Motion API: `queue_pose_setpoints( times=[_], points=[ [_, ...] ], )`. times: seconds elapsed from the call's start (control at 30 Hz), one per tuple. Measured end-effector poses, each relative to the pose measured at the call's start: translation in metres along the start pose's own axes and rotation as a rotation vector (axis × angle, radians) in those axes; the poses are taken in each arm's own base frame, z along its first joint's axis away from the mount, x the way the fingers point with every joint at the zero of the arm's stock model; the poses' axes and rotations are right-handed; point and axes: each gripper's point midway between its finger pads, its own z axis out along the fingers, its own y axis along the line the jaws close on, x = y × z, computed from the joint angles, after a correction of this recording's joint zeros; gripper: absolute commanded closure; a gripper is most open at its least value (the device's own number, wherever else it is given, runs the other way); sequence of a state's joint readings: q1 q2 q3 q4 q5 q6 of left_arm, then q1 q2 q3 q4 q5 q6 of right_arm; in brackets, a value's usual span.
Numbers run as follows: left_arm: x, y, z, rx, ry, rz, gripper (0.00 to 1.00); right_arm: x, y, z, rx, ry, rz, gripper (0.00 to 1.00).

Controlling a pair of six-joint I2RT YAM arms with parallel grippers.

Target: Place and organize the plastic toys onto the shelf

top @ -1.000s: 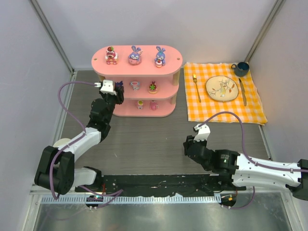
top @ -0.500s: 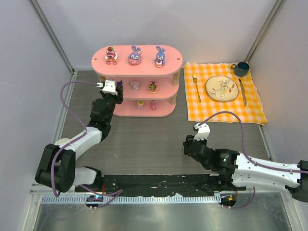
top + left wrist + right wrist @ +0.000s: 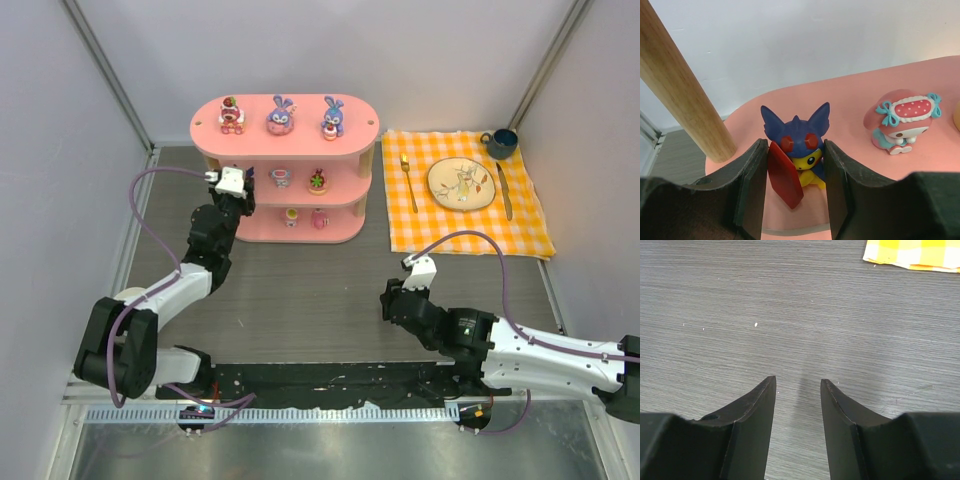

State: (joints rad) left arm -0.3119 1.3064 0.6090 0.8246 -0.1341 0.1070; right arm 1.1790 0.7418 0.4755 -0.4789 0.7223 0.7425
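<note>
**Two black-and-white arms with purple cables**

In the overhead view the left arm (image 3: 170, 290) lies at eight o'clock and the right arm (image 3: 540, 350) at four o'clock. Both are built alike, with smooth white link shells between chunky matt-black joint housings. Each wrist carries a small white camera block, left (image 3: 230, 181) and right (image 3: 420, 269). A purple cable runs in a wide loop from each block to its arm, left (image 3: 133, 205) and right (image 3: 503, 285). In the wrist views the left fingers (image 3: 751, 190) and right fingers (image 3: 752, 425) are matt black. They are thick at the root, taper to blunt curved tips, and have flat inner faces.
</note>
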Motion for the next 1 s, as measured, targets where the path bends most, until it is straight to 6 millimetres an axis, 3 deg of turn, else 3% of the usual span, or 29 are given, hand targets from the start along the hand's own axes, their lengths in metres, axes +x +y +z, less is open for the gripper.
queue_pose_setpoints(
  times=[0.17, 0.4, 0.73, 1.0],
  points=[
    [0.000, -0.001, 0.001, 0.004, -0.002, 0.006, 0.43, 0.000, 0.000, 0.000, 0.000, 0.003, 0.000, 0.53],
    [0.011, -0.002, 0.001, 0.009, 0.031, 0.011, 0.40, -0.001, -0.001, 0.000, -0.001, 0.004, 0.007, 0.53],
    [0.011, -0.002, 0.001, 0.009, 0.032, 0.010, 0.34, -0.002, 0.000, -0.001, -0.010, 0.002, 0.018, 0.53],
    [0.005, -0.001, -0.003, 0.006, 0.017, 0.000, 0.18, -0.002, 0.000, 0.000, -0.011, 0.005, 0.020, 0.53]
  ],
)
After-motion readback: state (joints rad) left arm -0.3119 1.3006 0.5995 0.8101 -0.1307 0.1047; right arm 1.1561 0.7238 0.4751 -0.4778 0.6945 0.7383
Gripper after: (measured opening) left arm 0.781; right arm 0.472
